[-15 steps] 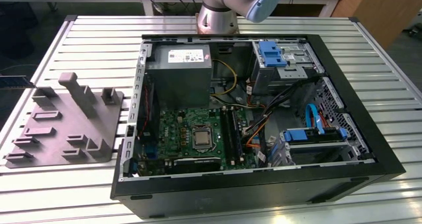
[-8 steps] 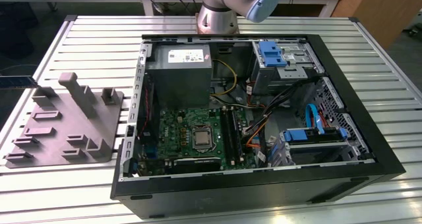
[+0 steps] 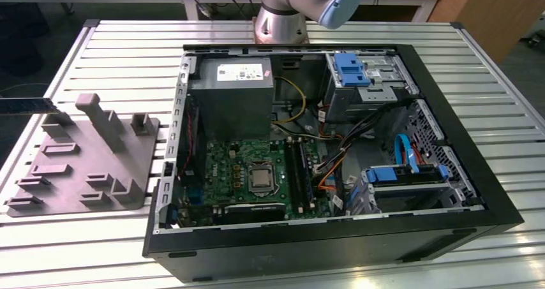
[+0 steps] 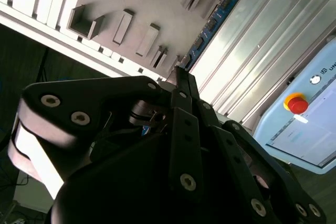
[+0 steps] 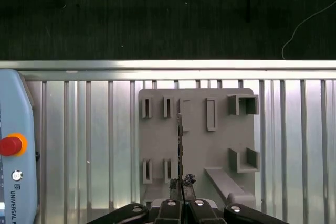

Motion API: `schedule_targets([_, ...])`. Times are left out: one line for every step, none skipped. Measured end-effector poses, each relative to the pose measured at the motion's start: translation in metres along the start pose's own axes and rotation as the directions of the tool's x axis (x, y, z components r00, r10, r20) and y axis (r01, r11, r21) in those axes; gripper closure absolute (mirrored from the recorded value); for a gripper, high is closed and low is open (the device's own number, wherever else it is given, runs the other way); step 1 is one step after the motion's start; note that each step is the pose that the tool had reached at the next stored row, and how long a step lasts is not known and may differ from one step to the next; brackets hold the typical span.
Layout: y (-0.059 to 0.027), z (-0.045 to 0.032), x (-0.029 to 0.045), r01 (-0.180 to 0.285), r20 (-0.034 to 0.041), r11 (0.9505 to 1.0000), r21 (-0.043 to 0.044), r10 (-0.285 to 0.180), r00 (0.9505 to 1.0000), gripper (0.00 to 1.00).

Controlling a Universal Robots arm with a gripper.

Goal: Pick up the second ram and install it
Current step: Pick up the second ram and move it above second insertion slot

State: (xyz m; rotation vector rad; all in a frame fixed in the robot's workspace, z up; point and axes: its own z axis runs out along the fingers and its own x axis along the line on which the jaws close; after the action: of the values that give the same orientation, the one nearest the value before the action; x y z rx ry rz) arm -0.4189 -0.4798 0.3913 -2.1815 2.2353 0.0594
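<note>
So the pick-up half looks done to me. The gripper (image 5: 181, 183) is closed tight on the middle of the second ram (image 5: 179, 145), with the jaws pinched right on the thin edge of the stick. In the first wrist view the stick hangs over the grey fixture (image 5: 210, 145), and I'd say it's clear of its holder rather than sitting in it.

In the exterior view it's way out at the exterior view's left edge, above the worktop (image 3: 127, 46) and well apart from the PC case (image 3: 341, 244). So the whole install part is left: the black slots (image 3: 298, 168) on the motherboard (image 3: 247, 168) are nowhere near it.

The stick itself is long, thin and flat. Edge-on it's basically a dark line. In the second wrist view the board looks bluish, with a row of small dark chips along it. It looks straight in the grip, not skewed.
</note>
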Motion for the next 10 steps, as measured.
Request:
schedule_targets([-0.0007,0.0000,0.0000,0.000,0.0000,1.0000,-0.0001,0.000,1.0000,0.89])
schedule_targets([-0.0012,0.0000,-0.0001,0.000,0.0000,1.0000,0.0000,0.000,1.0000,0.89])
schedule_targets([-0.0017,0.0000,-0.0002,0.000,0.0000,1.0000,-0.0001,0.000,1.0000,0.89])
schedule_targets([-0.0021,0.0000,-0.0004,0.000,0.0001,1.0000,0.0000,0.000,1.0000,0.89])
schedule_targets([-0.0025,0.0000,-0.0006,0.000,0.0002,1.0000,-0.0001,0.000,1.0000,0.89])
schedule_targets([-0.0027,0.0000,-0.0009,0.000,0.0006,1.0000,-0.0002,0.000,1.0000,0.89])
schedule_targets([-0.0029,-0.0001,-0.0012,0.000,0.0014,1.0000,-0.0002,0.000,1.0000,0.89])
schedule_targets([-0.0031,-0.0001,-0.0018,0.000,0.0024,1.0000,-0.0001,0.000,1.0000,0.89])
schedule_targets([-0.0032,-0.0004,-0.0024,0.000,0.0032,1.0000,-0.0002,0.000,1.0000,0.89])
schedule_targets([-0.0032,-0.0007,-0.0029,0.000,0.0038,1.0000,-0.0002,0.000,1.0000,0.89])
